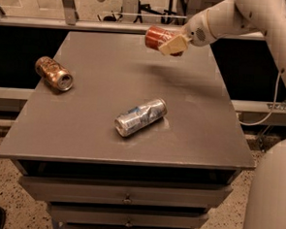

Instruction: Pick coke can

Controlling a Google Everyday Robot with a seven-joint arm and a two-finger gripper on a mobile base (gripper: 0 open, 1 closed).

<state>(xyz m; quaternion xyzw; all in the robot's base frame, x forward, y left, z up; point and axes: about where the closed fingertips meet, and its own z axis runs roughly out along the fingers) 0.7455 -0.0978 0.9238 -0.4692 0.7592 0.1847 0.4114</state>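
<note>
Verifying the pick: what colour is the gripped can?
Red, seen in the camera view; the gripper holds the coke can above the table's far edge.

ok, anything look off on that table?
The silver-and-blue can in the middle of the table is dented and on its side; the brown can near the left edge also lies flat. The end effector, above the far edge, is shut on the coke can.

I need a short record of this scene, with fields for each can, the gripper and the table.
table: grey, drawers below
coke can: in the gripper, above the table's far edge
gripper: above the far edge, shut on the coke can
silver-blue can: dented, on its side, table middle
brown can: on its side, near left edge
</note>
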